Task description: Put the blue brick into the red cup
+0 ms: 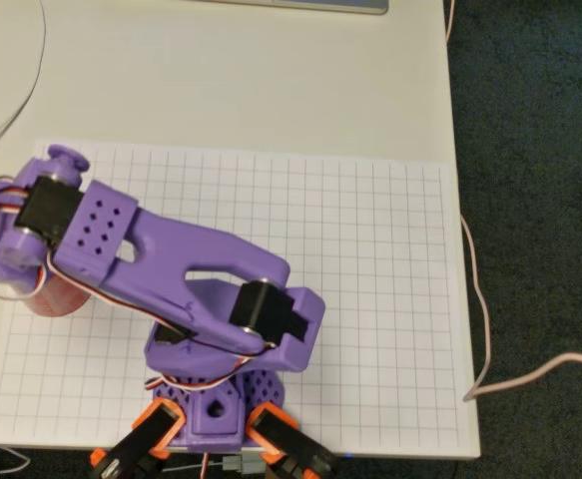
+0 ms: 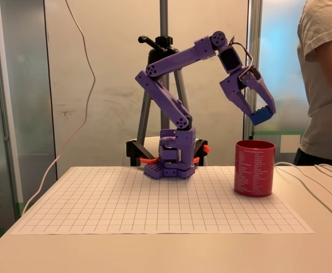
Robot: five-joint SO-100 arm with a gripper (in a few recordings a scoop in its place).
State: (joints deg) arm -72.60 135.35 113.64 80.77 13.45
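Observation:
In the fixed view the purple arm reaches to the right, and its gripper [image 2: 261, 114] is shut on the blue brick [image 2: 261, 115]. The brick hangs in the air just above the mouth of the red cup [image 2: 254, 168], slightly right of its centre. The cup stands upright on the grid sheet at the right of that view. In the overhead view the arm covers most of the red cup [image 1: 53, 295] at the left edge of the sheet, so that just a sliver of red shows below the wrist. The brick is hidden there.
A white grid sheet [image 2: 154, 205] covers the table. The arm's base [image 1: 216, 399] is clamped at the near table edge in the overhead view. Cables [image 1: 480, 299] trail along the right table edge. A person [image 2: 325, 79] stands at the right behind the table. A tripod [image 2: 164, 85] stands behind the arm.

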